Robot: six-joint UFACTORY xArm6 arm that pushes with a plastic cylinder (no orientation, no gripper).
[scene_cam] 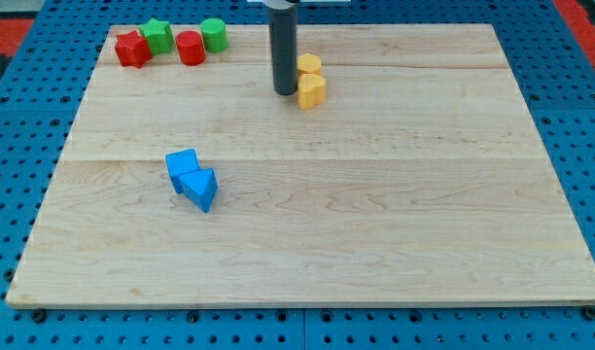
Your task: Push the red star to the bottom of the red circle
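The red star lies at the board's top left corner, touching the green star on its right. The red circle stands a little further right, next to the green circle. The red star is left of the red circle, at about the same height in the view. My tip is at the top middle of the board, well to the right of the red blocks and touching or just left of the lower of two yellow blocks.
A second yellow block sits just above the first. A blue cube and a blue triangle touch each other at the left middle of the wooden board. A blue pegboard surrounds the board.
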